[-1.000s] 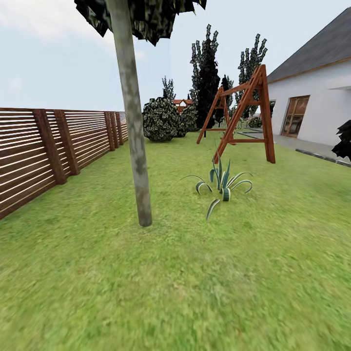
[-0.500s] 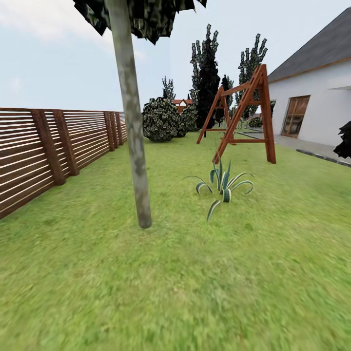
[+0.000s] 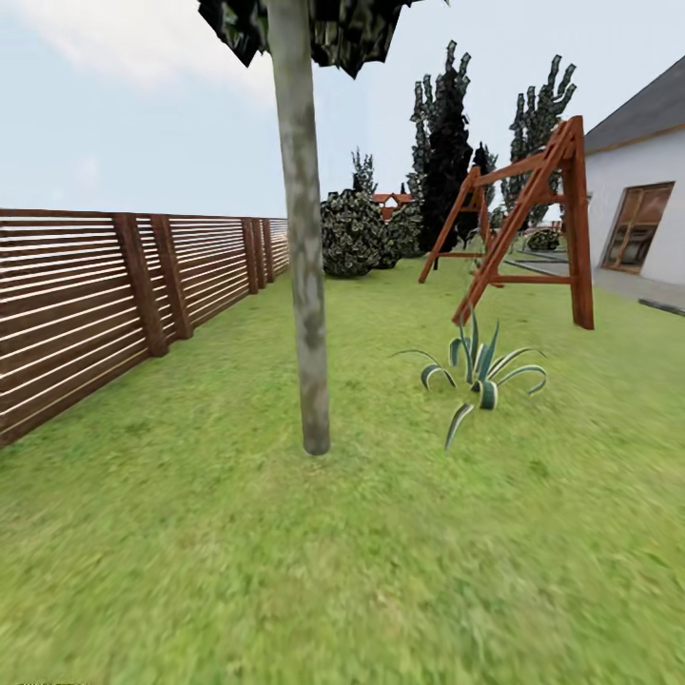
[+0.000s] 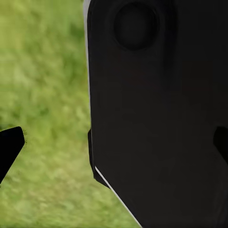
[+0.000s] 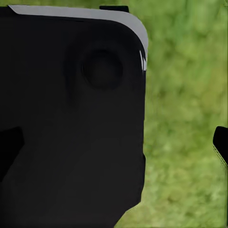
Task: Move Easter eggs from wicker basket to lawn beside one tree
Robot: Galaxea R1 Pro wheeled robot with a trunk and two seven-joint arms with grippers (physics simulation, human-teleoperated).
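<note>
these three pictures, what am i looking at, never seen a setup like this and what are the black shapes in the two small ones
It is a simulated wheeled robot with two arms. The big picture comes from its head camera: a tree on the lawn, a spiky plant, a wooden fence, a swing frame and a white house. The small pictures come from cameras on each wrist, looking down at grass. The black shapes are robot parts; dark finger tips show at the edges. Nothing shows between the tips of either pincer.
</note>
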